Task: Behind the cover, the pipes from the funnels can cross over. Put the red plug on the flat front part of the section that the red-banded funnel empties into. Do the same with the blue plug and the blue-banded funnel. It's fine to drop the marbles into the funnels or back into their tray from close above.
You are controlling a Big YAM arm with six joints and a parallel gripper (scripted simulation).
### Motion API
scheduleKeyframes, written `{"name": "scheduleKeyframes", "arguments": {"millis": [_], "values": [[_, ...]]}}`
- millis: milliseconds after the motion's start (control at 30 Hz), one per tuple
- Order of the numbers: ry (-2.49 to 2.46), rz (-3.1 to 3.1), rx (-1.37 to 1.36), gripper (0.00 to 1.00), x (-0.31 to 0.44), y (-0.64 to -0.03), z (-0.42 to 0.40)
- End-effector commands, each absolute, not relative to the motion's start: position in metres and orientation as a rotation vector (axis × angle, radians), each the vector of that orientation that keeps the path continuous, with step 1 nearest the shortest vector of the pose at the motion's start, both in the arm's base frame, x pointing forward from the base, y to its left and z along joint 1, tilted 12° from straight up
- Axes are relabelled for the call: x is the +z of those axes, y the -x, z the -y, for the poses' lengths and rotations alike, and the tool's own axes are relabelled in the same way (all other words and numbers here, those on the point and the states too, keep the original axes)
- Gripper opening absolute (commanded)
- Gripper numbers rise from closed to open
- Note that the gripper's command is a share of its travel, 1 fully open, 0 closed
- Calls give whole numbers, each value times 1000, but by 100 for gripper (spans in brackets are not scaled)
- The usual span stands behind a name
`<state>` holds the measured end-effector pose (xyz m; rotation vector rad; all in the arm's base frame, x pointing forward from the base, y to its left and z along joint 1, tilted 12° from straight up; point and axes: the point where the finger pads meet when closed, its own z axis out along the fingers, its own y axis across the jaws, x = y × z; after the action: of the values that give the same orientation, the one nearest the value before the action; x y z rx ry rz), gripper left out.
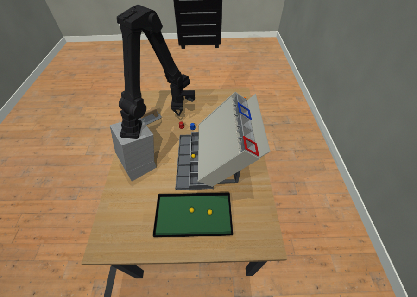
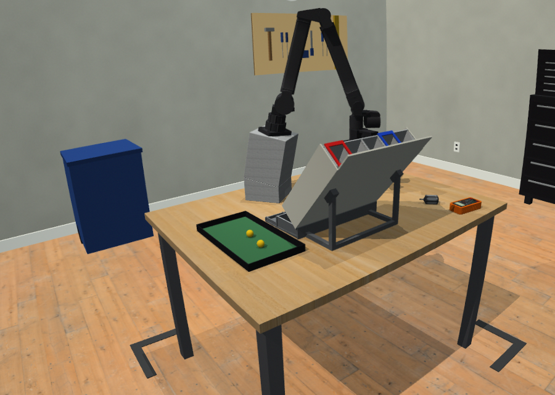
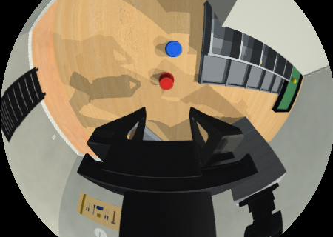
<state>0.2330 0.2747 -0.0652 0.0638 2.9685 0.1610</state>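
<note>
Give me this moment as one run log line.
tool: open, empty, above red plug | blue plug: on table | marbles: one in section tray, two in green tray

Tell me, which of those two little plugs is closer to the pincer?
The red plug. It stands just ahead of the open, empty pincer; the blue plug stands farther off, beyond it.

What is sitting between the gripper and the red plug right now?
Nothing visible. The open gripper hangs above the red plug with only air between them; the blue plug stands beside the red one, apart, not in the path.
</note>
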Motion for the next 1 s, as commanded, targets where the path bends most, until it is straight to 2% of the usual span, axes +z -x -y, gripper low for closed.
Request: {"name": "scheduleKeyframes", "arguments": {"millis": [0, 600, 967], "values": [[-65, -2962, 180, 63, -60, -236, -284], [-65, -2962, 180, 63, -60, -236, -284], [-68, -2955, 187, 63, -86, -247, -287]]}}
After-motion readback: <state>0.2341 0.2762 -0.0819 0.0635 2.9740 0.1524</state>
